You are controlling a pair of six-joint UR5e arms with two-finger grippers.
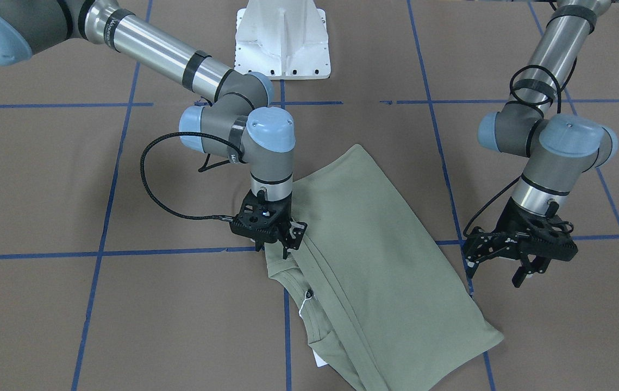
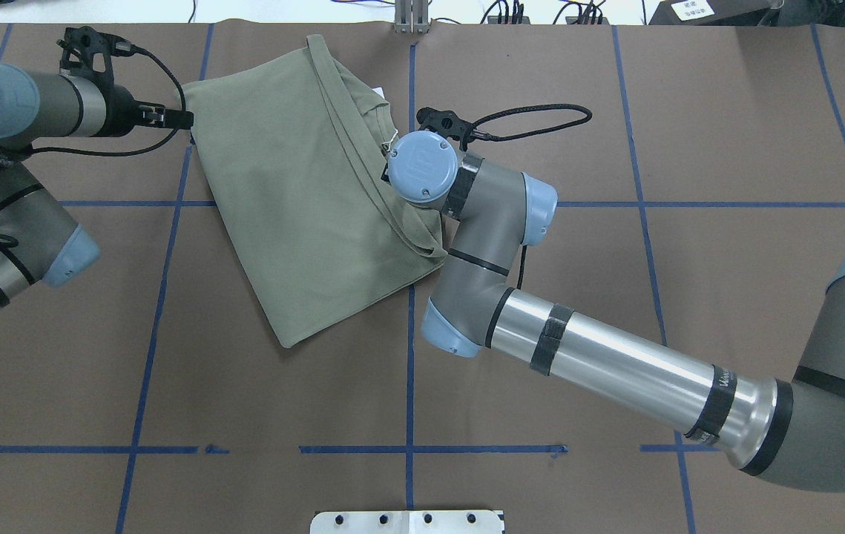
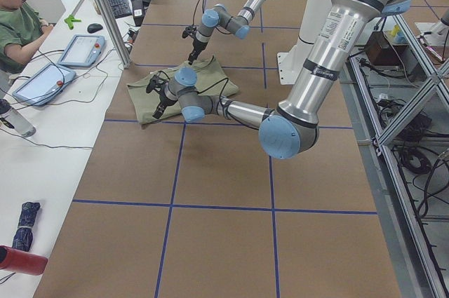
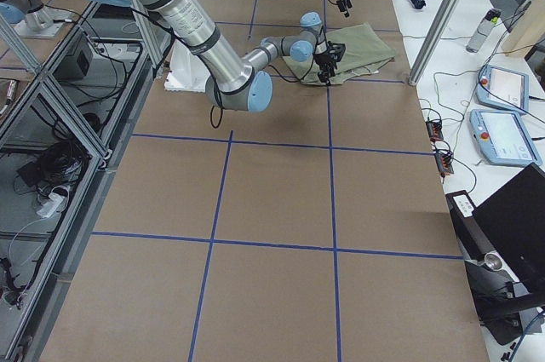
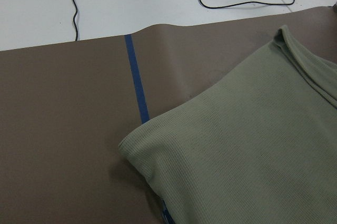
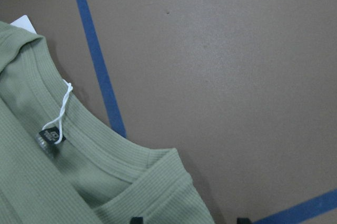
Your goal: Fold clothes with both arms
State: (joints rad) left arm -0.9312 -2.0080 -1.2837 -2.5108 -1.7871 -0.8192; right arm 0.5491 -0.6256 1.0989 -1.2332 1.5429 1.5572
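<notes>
The sage-green shirt (image 1: 385, 244) lies folded lengthwise on the brown table, at an angle, collar end towards the operators' side. It also shows in the overhead view (image 2: 296, 185). My right gripper (image 1: 272, 250) hangs over the shirt's collar corner. In its wrist view the right gripper (image 6: 190, 220) is open, one fingertip over the ribbed fabric and the other over the table. The neck label (image 6: 50, 137) and the white tag string (image 6: 62, 109) show there. My left gripper (image 1: 471, 254) looks open and empty just off the shirt's opposite edge, near a folded corner (image 5: 131, 145).
The white pedestal base (image 1: 283, 41) stands at the robot's side of the table. Blue tape lines (image 1: 108, 252) cross the brown surface. Beyond the table's far edge an operator (image 3: 17, 17) sits at a white bench with tablets (image 3: 81, 49) and cables.
</notes>
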